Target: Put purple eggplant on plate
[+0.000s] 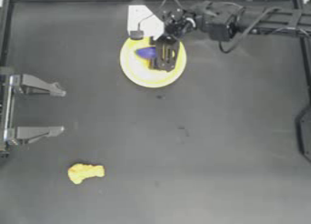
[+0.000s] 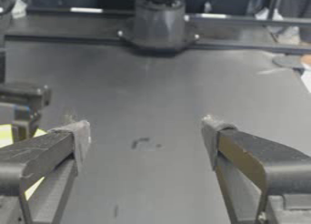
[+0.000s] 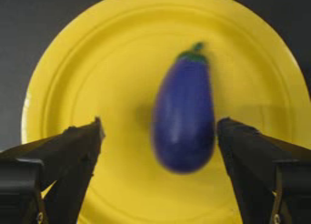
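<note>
Right claw hovering over plate near desk's far edge, jaws spread wide, gripping nothing, likely freeing eggplant, now lying on plate between them. Left claw idling open at left edge.

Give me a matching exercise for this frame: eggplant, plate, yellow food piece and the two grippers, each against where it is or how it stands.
Things:
1. eggplant
2. plate
3. yellow food piece
4. left gripper
5. right gripper

Places or states:
A. open, drawn back at the table's left side
B. lying on the plate, between open jaws that do not touch it
C. alone on the table near the lower left of the top view
D. open, over the plate
E. near the table's far edge, under the right arm

Pairs: 1-B, 2-E, 3-C, 4-A, 5-D
</note>
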`<state>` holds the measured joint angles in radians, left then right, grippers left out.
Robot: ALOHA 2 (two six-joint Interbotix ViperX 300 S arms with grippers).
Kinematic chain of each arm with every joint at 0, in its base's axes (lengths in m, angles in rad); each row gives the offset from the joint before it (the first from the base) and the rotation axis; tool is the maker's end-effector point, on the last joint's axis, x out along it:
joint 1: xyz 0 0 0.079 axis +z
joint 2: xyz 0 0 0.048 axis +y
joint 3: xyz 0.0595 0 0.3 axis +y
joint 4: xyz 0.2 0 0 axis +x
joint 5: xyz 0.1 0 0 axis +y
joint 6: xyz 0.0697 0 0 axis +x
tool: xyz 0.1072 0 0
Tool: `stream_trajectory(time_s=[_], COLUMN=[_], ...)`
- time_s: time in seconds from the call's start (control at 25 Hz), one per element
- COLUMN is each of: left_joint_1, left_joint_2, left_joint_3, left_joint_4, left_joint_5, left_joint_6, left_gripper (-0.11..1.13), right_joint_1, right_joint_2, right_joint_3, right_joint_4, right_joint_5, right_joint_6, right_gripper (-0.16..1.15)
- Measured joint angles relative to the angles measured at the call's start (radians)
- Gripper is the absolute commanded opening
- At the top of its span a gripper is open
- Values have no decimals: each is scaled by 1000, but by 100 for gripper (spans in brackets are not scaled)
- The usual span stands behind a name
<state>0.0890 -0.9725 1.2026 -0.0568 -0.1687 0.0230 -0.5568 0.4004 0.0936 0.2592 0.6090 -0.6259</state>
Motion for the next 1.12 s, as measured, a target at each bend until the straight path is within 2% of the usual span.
stream_trajectory(time_s=[0.32, 0.64, 0.92, 1.12], left_joint_1=[2, 8, 8, 8], left_joint_2=[2, 0, 0, 0], left_joint_3=[0, 0, 0, 0], left_joint_4=[0, -2, -2, -2], left_joint_5=[0, 0, 0, 0], left_joint_6=[0, 0, 0, 0], left_gripper=[102, 102, 102, 102], right_joint_1=[-3, 11, 72, 135], right_joint_2=[-112, -244, -383, -476], right_joint_3=[6, 84, 170, 265], right_joint_4=[5, 55, 78, 133], right_joint_5=[11, 14, 5, -44], right_joint_6=[0, -5, 0, 0], right_gripper=[101, 101, 101, 101])
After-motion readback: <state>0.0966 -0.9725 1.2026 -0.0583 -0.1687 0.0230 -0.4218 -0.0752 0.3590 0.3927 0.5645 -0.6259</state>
